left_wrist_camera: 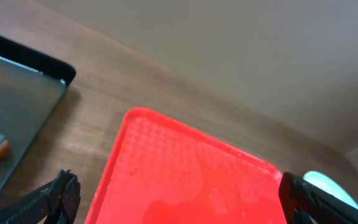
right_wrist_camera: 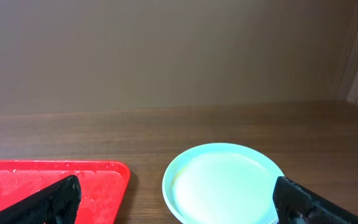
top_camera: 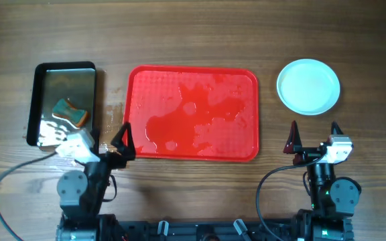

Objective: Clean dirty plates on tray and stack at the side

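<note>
**Status.** The large red rectangular plastic tray (top_camera: 146, 80) carries no plates, only a wet film and puddles on its textured surface. It lies just ahead and to the right of the left gripper (top_camera: 109, 140) and ahead-left of the right gripper (top_camera: 313, 136), touching neither.

**Plates.** The round pale blue-white shallow plates (top_camera: 308, 86) sit on the wooden worktop (top_camera: 200, 33), directly ahead of the right gripper. They are near it but not touching, and lie beyond the tray's right edge. The top face looks clean, with no brown smear visible. The overhead and right wrist views both show a single outline, so I cannot tell how many plates are in the pile.

**Grippers.** Left gripper: jaws spread wide, holding nothing. Right gripper: jaws spread wide, holding nothing.

**Sponge.** The green-and-orange sponge (top_camera: 71, 112) lies in the shiny black metal pan (top_camera: 45, 70), ahead-left of the left gripper and not held.

**Judgement.** The task looks at or very near its end:
- The tray is cleared.
- The plates are at the side.
- The sponge is down in the pan.
- Both grippers are free at the near edge of the worktop.

The only open item is whether all three plates are in the pile, which cannot be verified from these views.
</note>
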Action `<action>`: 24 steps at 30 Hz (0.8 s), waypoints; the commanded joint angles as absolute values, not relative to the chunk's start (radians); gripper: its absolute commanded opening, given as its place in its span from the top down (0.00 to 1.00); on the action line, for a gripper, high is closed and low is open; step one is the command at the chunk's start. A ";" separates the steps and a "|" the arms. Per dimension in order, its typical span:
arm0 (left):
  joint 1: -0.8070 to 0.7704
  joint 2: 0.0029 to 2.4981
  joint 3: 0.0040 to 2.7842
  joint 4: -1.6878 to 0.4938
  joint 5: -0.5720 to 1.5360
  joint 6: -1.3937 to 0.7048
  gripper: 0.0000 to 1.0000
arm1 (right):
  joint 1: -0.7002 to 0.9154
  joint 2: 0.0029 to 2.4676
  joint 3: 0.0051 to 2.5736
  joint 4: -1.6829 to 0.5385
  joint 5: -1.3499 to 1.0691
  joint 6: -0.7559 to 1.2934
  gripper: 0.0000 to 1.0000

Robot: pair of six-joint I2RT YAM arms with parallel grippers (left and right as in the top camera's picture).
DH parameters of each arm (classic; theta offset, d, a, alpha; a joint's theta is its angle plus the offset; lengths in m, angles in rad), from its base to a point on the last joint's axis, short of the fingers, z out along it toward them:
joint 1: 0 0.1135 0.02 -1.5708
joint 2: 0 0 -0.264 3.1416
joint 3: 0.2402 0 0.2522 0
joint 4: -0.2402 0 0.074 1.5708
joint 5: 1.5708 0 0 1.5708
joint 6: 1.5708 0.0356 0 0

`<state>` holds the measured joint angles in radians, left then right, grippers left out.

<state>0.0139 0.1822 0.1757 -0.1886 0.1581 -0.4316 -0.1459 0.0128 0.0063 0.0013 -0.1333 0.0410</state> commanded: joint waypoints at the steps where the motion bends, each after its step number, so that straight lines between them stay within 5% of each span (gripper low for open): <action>1: 0.010 0.089 0.080 -0.129 0.167 -0.396 0.00 | -0.150 0.005 0.006 0.007 -0.130 0.054 0.00; 24: -0.009 0.003 0.006 -0.067 0.122 -0.109 0.00 | -0.150 0.005 0.006 0.007 -0.130 0.054 0.00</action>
